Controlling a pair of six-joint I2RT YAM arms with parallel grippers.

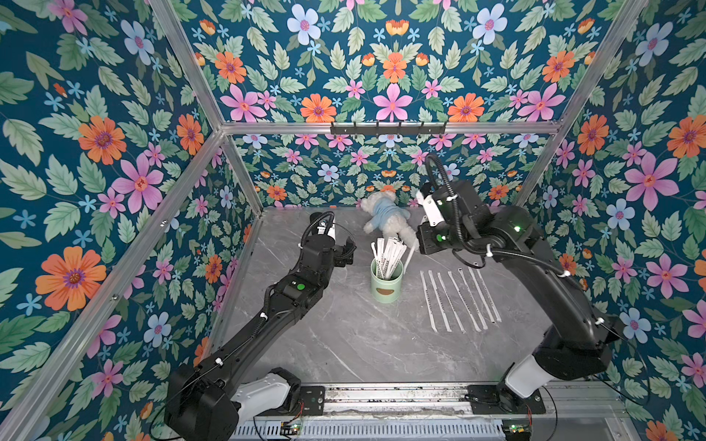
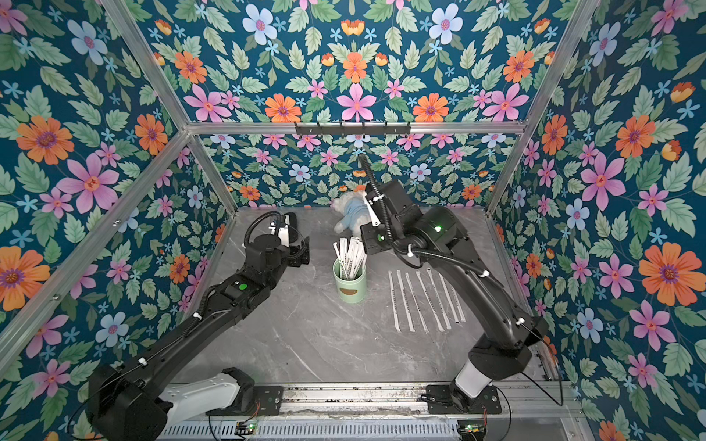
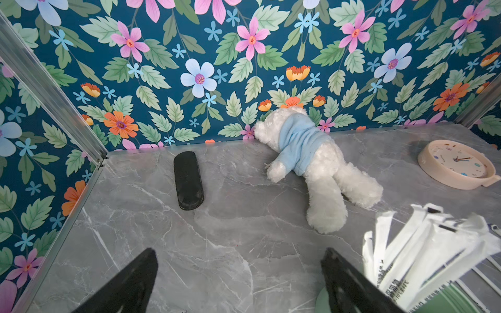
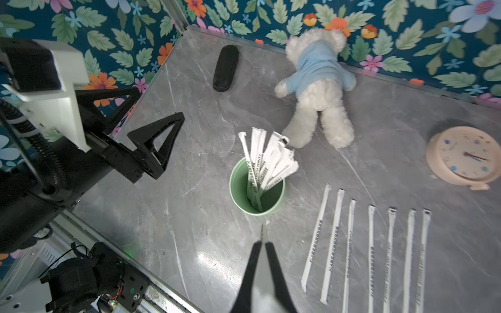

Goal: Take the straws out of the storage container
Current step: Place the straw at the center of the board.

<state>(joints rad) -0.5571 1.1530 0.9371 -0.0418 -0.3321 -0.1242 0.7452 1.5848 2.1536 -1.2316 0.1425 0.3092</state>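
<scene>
Currently pinching one flat white paper-wrapped straw (image 1: 410,255) in the closed right gripper (image 4: 263,243), just beside the rim of the mint-green cylindrical cup (image 1: 386,284). Holding the left gripper (image 3: 240,252) spread wide, empty, near the cup. Showing a fan of straws (image 1: 387,254) upright inside — plus a row of seven (image 1: 458,299) flat on the grey marble-patterned table (image 1: 344,343).

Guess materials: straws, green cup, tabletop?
The straws: matte white paper wrappers, creased, with print. The green cup: smooth satin wall, plastic or coated metal, unclear. The tabletop: glossy grey marble-look slab, lamp glare on it; stone or laminate, unclear.
</scene>
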